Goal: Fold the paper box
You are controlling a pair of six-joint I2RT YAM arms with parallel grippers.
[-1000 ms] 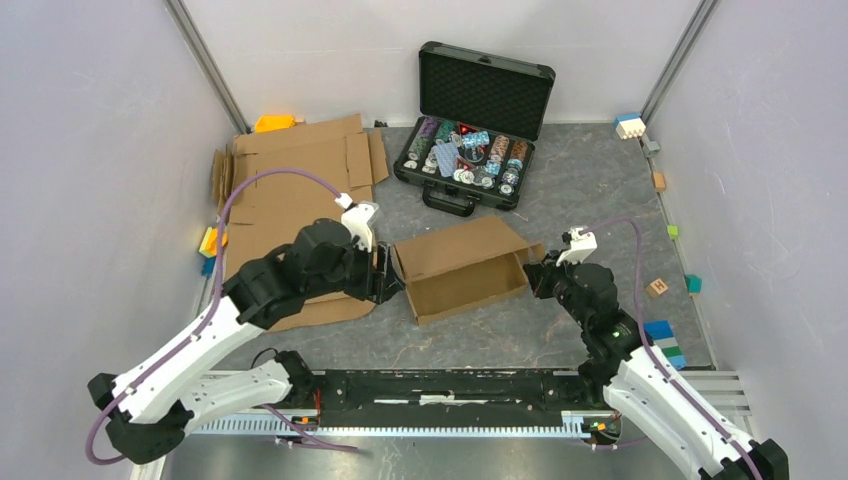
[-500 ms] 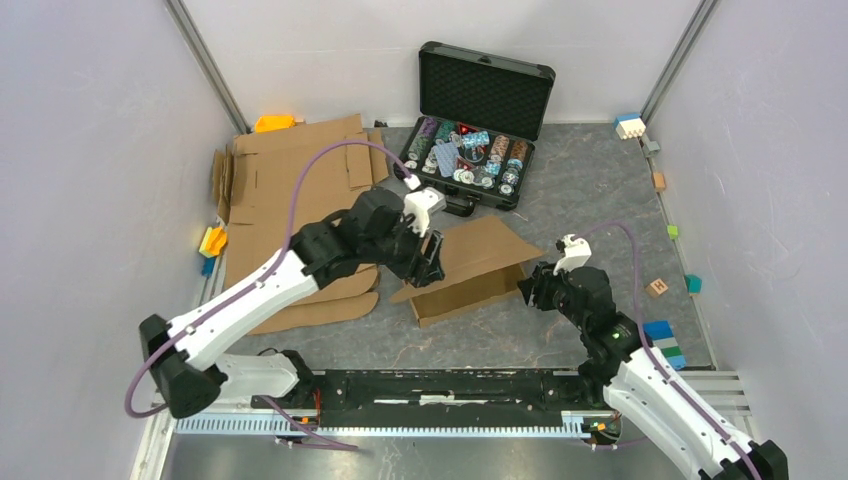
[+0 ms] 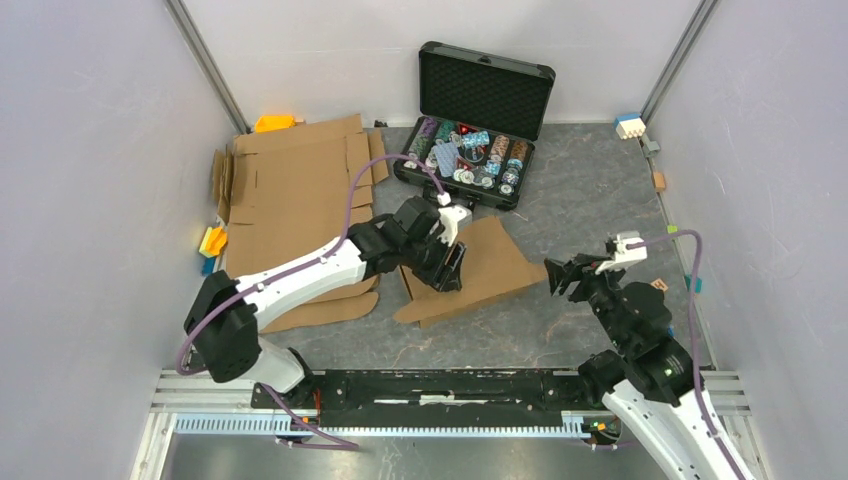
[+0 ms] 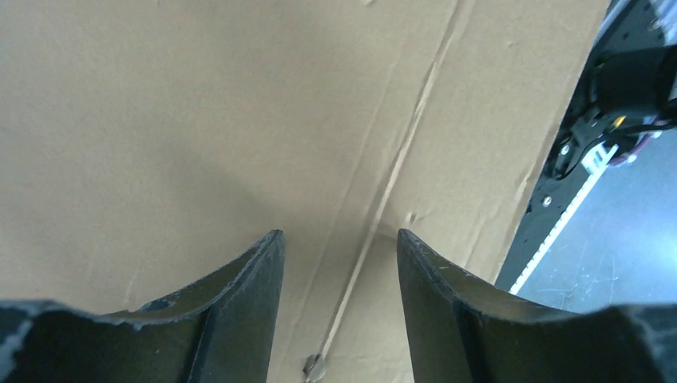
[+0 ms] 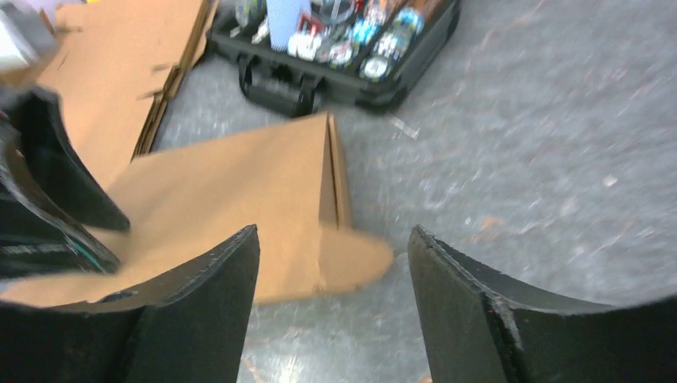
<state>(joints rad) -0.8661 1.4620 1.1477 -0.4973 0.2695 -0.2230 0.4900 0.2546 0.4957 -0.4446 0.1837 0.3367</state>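
The paper box (image 3: pixel 490 265) is plain brown cardboard and lies mid-table, its top panel slanting down over the body. My left gripper (image 3: pixel 450 268) is open over its left part. In the left wrist view the cardboard (image 4: pixel 239 120) with a crease fills the frame beyond the spread fingertips (image 4: pixel 339 235), and nothing sits between them. My right gripper (image 3: pixel 558 275) is open, just right of the box and apart from it. In the right wrist view the box's rounded flap (image 5: pixel 351 259) lies beyond the open right gripper (image 5: pixel 334 230).
An open black case (image 3: pixel 470 150) with colourful chips stands behind the box. Flat cardboard sheets (image 3: pixel 290 190) lie at the back left. Small coloured blocks (image 3: pixel 660 335) are scattered along the right wall, others (image 3: pixel 208 242) by the left wall. The arms' rail (image 3: pixel 450 400) runs along the near edge.
My left arm has swung right over the box and the top panel has come down over the open side. My right gripper let go of the box's right end, opened and drew back right.
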